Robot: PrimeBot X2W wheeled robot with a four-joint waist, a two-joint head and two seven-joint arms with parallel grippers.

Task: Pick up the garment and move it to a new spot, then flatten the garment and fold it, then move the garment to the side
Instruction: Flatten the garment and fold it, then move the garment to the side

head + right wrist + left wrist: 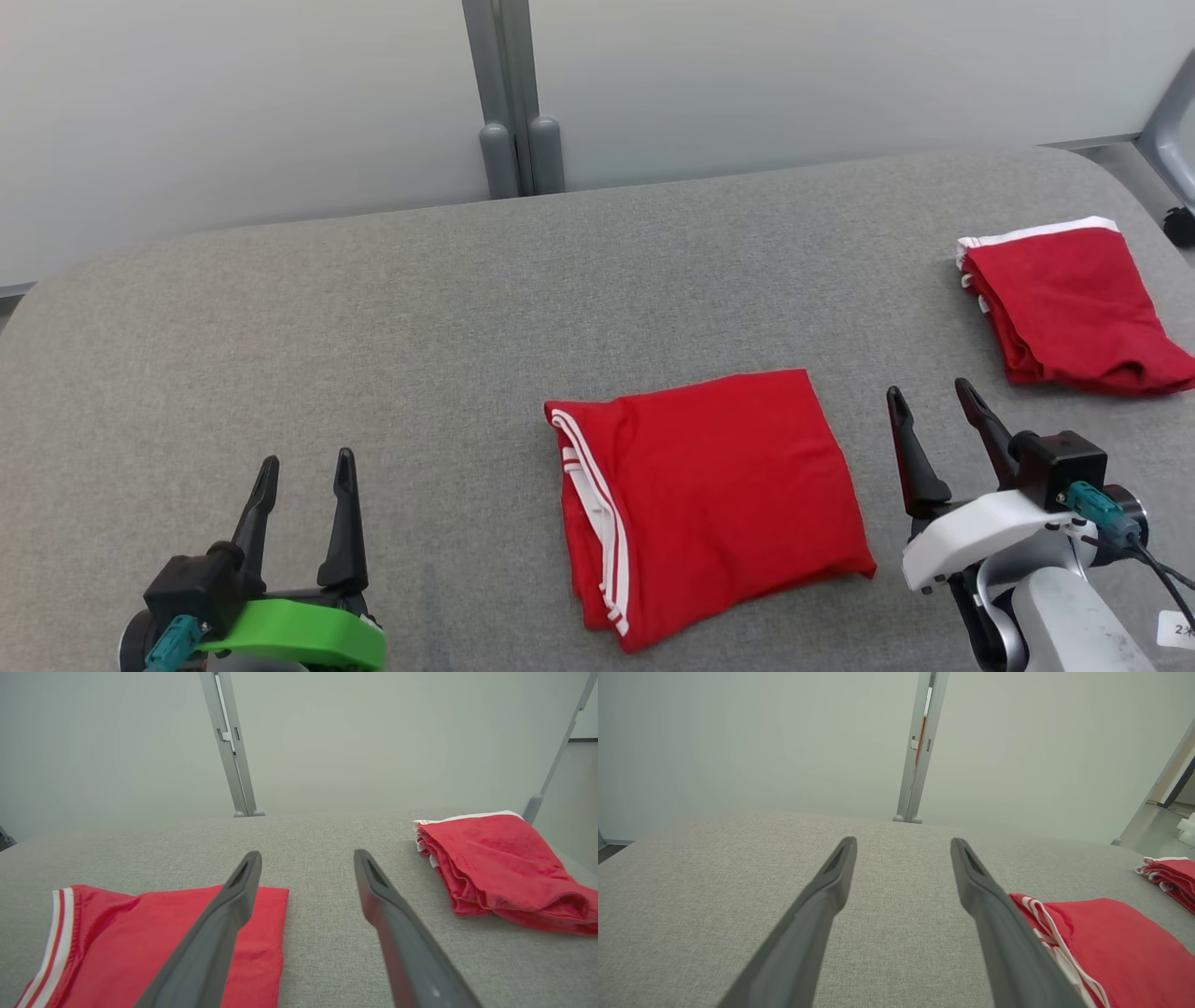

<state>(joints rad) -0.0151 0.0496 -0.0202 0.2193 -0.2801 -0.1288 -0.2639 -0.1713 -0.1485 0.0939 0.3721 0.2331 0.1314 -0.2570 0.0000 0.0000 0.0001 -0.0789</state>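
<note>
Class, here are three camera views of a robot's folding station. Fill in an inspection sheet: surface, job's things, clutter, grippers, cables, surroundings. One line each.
Surface: grey fabric surface, flat, with rounded far corners.
Job's things: folded red garment with white trim, near the front between the grippers; neither touches it.
Clutter: second red garment, folded, at the far right.
Grippers: left gripper open, empty; right gripper open, empty.
Cables: black cable runs from a teal connector at the right wrist.
Surroundings: pale wall and grey post behind the surface.
</note>
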